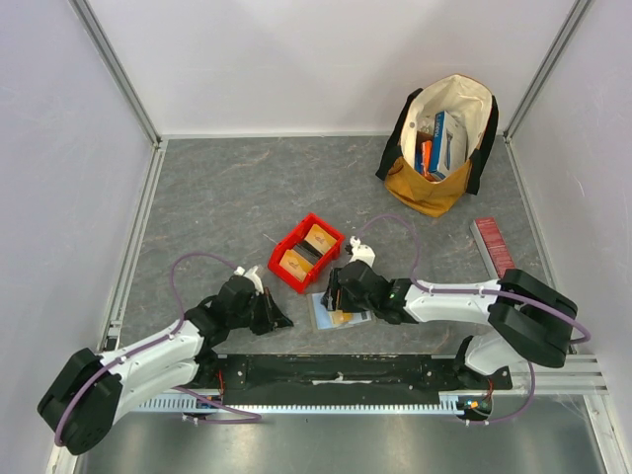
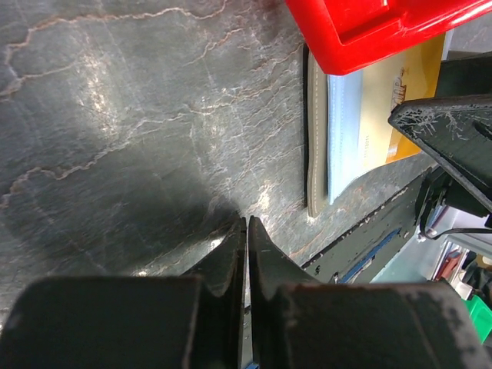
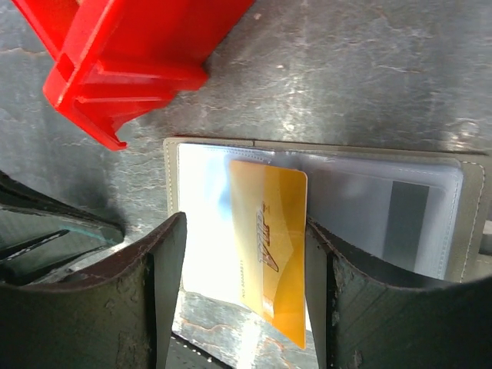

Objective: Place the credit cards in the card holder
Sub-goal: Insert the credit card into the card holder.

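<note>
Front left on the worktop [image 1: 217, 197], left tool [image 2: 247, 223] shut tight, empty, tips at the surface. Red bin [image 1: 306, 252] next, tan cards [image 1: 318, 237] inside. Just beside it, card holder [image 3: 361, 200] lies open, yellow credit card [image 3: 269, 254] partway into a clear sleeve. Right tool [image 3: 246, 223] parted wide astride that card, not clamping it.

card holder [image 3: 361, 192]: grey-olive wallet, lying open and flat, clear sleeves facing up
orange card [image 3: 269, 246]: on the left sleeve, slightly tilted, bottom end poking past the wallet's edge
tan cards [image 1: 318, 237]: sitting in the red bin [image 1: 291, 239] right beside it
</note>
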`<state>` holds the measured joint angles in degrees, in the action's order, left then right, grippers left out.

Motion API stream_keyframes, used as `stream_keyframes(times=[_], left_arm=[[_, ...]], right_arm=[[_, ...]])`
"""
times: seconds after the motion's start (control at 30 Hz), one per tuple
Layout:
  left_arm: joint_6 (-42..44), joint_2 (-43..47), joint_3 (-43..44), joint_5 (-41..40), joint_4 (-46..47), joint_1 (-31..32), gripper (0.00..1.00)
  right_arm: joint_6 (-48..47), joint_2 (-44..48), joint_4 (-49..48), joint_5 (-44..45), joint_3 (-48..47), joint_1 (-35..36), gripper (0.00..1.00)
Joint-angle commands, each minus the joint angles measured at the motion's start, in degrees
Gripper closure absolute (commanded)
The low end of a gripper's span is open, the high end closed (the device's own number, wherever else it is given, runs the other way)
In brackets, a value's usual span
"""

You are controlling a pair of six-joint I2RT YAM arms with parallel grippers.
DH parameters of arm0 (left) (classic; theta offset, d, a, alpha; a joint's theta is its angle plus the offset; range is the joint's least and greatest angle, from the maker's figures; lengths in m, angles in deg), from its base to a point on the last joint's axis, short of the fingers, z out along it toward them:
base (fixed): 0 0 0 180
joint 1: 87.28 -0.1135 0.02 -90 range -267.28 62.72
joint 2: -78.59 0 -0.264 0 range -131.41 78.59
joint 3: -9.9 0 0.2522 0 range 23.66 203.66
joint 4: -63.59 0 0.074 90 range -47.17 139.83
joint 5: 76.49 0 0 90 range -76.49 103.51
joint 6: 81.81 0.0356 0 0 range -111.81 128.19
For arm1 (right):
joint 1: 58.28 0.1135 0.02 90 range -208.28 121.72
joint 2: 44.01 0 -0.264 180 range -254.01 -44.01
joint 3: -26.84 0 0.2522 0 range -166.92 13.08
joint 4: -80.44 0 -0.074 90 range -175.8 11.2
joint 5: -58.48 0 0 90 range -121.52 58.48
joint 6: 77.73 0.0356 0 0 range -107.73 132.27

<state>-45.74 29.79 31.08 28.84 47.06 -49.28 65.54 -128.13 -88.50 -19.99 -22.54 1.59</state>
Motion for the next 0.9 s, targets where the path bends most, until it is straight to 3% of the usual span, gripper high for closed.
stream_keyframes(times=[0.0, 0.17, 0.27, 0.43, 0.67, 0.87], left_arm=[[-0.65, -1.21, 0.23, 1.62, 4.76, -0.03, 0.88], [-1.79, -3.67, 0.49, 4.00, 10.83, -0.03, 0.64], [-3.37, -6.21, 0.66, 6.02, 16.89, 0.06, 0.50], [-4.42, -13.68, 3.21, 6.64, 22.44, 1.20, 0.49], [-4.52, -17.74, 4.97, 4.53, 22.89, 4.19, 0.50], [-4.08, -17.30, 5.32, 3.48, 20.79, 4.45, 0.53]], right_arm=[[-2.47, 2.37, 9.81, 6.57, -2.61, 0.59, 0.34], [-3.35, 4.13, 12.63, 9.21, -2.80, 0.86, 0.35], [-2.48, 3.79, 9.83, 6.15, -1.65, 0.86, 0.35], [0.77, 4.04, 3.41, 2.79, 3.35, 0.86, 0.32], [-0.36, 13.79, 6.39, 12.45, 6.96, 0.77, 0.15], [1.12, 15.13, 14.02, 14.14, 4.51, 0.77, 0.13]])
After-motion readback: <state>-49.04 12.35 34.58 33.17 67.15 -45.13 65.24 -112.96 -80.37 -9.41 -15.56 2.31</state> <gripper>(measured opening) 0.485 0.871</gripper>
